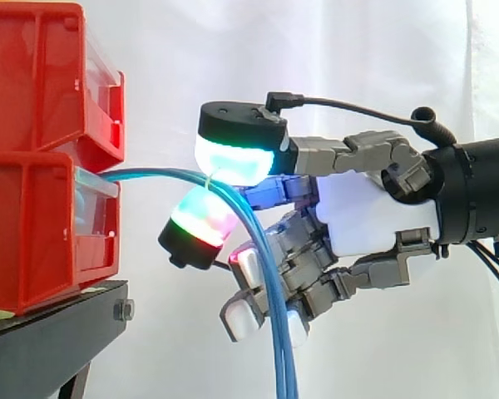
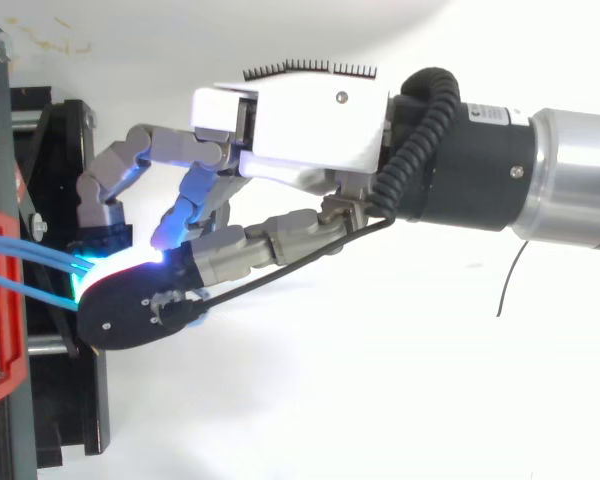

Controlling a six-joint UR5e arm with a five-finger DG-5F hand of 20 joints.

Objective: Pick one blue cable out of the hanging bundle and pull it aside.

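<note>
Blue cables [image 1: 281, 353] run out of the lower red bin [image 1: 25, 241] and hang down. The hand [image 1: 374, 216] pinches them between two glowing pads [image 1: 233, 158]. From above, the strands fan apart near the bin.

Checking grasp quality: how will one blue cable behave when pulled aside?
Likely floppy: the blue cables arc from the lower red bin and droop straight down. Probably light, being thin. They hang close together, so neighbours may drag along.

The blue cables [image 1: 281, 357] run off the bottom edge, seemingly bundled.
</note>
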